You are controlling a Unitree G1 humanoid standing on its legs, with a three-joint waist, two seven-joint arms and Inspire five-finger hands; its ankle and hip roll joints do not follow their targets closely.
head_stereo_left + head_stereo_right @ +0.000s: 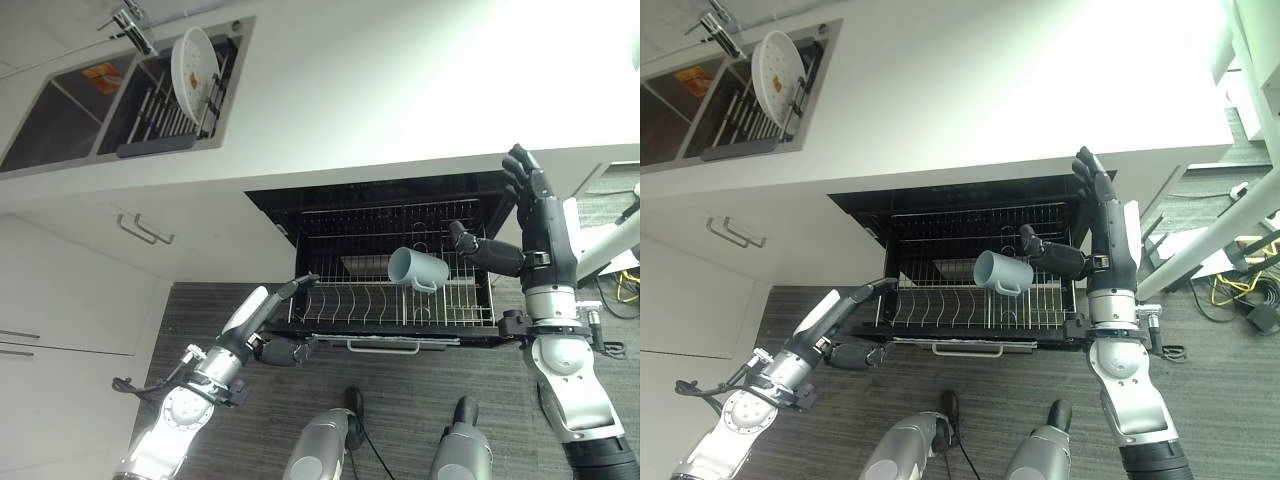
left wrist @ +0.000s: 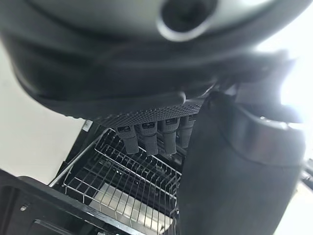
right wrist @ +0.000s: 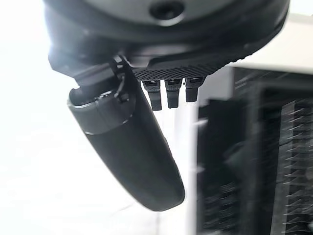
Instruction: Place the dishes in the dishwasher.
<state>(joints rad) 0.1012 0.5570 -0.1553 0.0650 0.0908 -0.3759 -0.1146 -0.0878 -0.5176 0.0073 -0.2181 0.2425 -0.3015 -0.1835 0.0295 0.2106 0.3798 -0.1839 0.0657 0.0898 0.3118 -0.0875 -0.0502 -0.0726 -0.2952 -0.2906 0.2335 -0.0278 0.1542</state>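
Observation:
A pale blue mug [image 1: 418, 268] lies on its side in the pulled-out dishwasher rack [image 1: 385, 312], its mouth facing left. My right hand [image 1: 540, 225] is raised open at the rack's right end. Its thumb [image 1: 470, 245] points at the mug from a short gap away, and its fingers [image 3: 168, 95] are straight. My left hand [image 1: 262, 318] is open at the rack's front left corner, fingers [image 2: 146, 139] stretched over the wire. A white plate [image 1: 193, 60] stands upright in the sink's drying rack [image 1: 160, 105].
The white counter [image 1: 400, 90] overhangs the open dishwasher. A double sink [image 1: 60, 120] with a faucet [image 1: 135, 25] lies at the far left. White cupboards with bar handles [image 1: 145, 230] stand left of the dishwasher. A white frame [image 1: 1200, 250] leans at the right.

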